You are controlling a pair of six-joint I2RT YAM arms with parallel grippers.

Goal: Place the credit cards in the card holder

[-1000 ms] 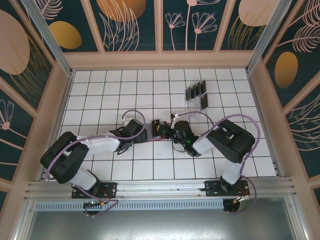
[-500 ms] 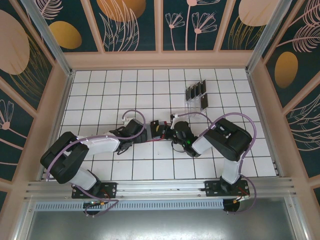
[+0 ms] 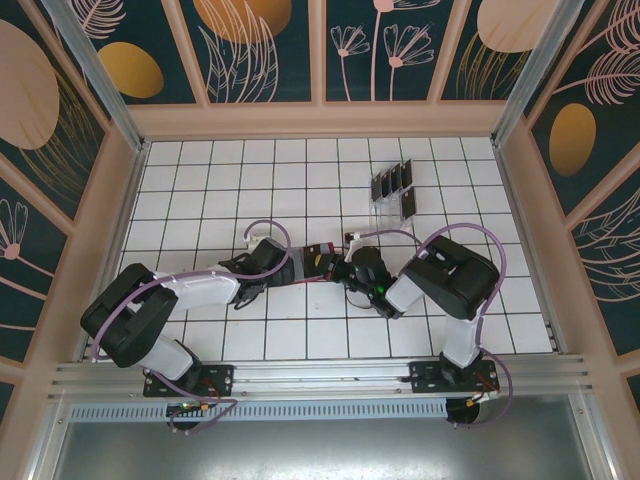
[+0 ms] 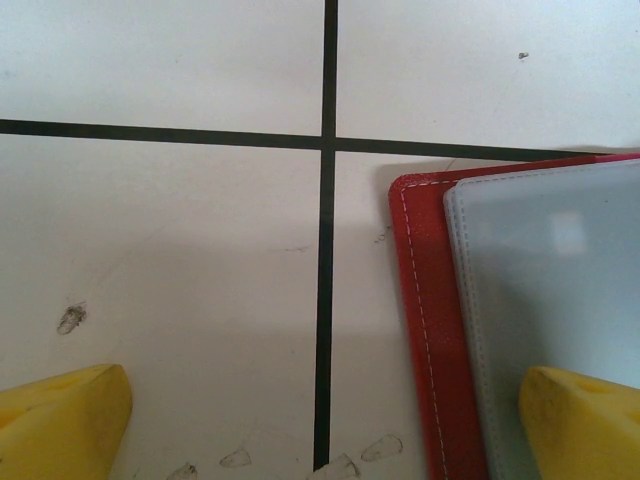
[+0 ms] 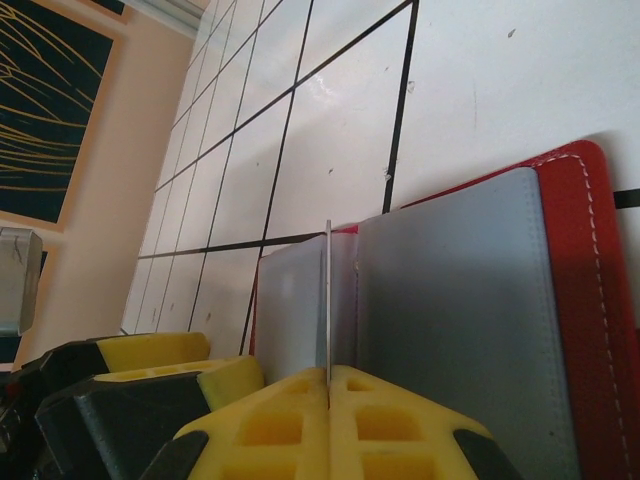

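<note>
right gripper (image 5: 328, 385) pinching a thin dark credit card (image 5: 328, 290) edge-on over the open red folding card holder (image 5: 585, 300)
it sits mid white tiled tabletop (image 3: 200, 200); left gripper (image 4: 320, 425) spread wide at its edge

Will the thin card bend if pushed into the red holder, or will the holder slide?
The card is likely stiff: clamped edge-on in the right gripper, it looks straight. The card holder lies open on smooth tile, so it might slide.

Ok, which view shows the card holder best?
Right wrist: the card holder lies open, with both grey inner panels and its red edge clear. Left wrist catches one corner close up; top external gives a small, partly covered red patch.
</note>
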